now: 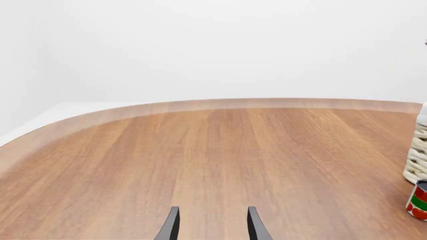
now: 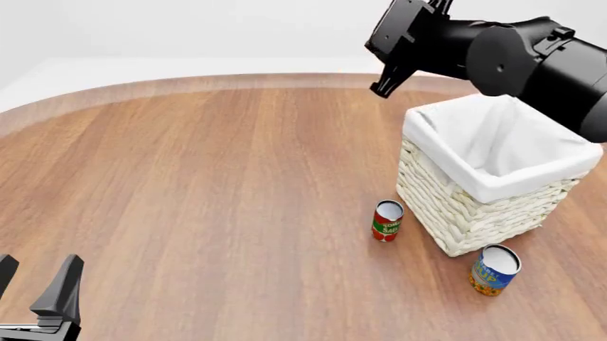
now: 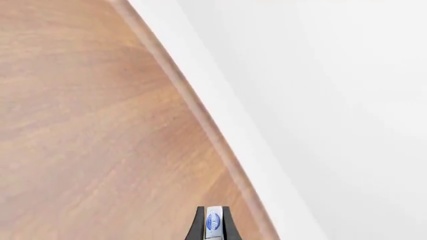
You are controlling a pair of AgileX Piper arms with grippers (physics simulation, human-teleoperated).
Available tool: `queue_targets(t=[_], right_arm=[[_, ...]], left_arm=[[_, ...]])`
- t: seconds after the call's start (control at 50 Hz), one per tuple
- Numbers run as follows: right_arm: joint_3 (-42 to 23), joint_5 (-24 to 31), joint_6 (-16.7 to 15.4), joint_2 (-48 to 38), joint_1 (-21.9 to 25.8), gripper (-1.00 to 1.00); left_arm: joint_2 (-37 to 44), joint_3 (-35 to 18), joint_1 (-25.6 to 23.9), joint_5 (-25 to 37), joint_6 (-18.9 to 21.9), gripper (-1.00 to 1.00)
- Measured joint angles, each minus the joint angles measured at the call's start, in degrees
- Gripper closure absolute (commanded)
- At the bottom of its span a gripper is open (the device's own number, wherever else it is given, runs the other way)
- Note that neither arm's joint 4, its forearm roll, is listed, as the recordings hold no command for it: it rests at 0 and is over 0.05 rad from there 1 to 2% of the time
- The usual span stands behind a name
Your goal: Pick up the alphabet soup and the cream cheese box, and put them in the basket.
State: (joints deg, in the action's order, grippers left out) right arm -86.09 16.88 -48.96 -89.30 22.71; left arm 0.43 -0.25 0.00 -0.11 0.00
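Note:
The alphabet soup [image 2: 494, 270] stands upright on the table by the near corner of the basket [image 2: 455, 213]. In the right wrist view a small white and blue box, the cream cheese box [image 3: 213, 226], sits between the fingers of my right gripper [image 3: 212, 214], which is shut on it. That gripper [image 2: 386, 87] hangs high above the table, behind the basket's far left corner. The box itself cannot be made out in the front view. My left gripper [image 2: 33, 284] is open and holds nothing, low at the near left. Its open fingers [image 1: 212, 224] point across bare wood.
A red can with a green label [image 2: 386, 221] stands just left of the basket, also seen as the red can [image 1: 419, 200] beside the basket's wall [image 1: 417, 155]. The table's curved far edge [image 2: 237, 82] runs behind everything.

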Motion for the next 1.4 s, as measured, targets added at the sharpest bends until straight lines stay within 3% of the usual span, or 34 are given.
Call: queue_targets(t=[0.8,1.4], right_arm=[[12.54,-1.21,0.57,11.70,-1.35,1.00],[14.46,-1.32,-0.86,13.93,-1.85,1.00]], left_arm=[[0.00,0.00,0.00,0.00,0.00,-1.00],[0.00,0.00,0.00,0.00,0.00,-1.00]])
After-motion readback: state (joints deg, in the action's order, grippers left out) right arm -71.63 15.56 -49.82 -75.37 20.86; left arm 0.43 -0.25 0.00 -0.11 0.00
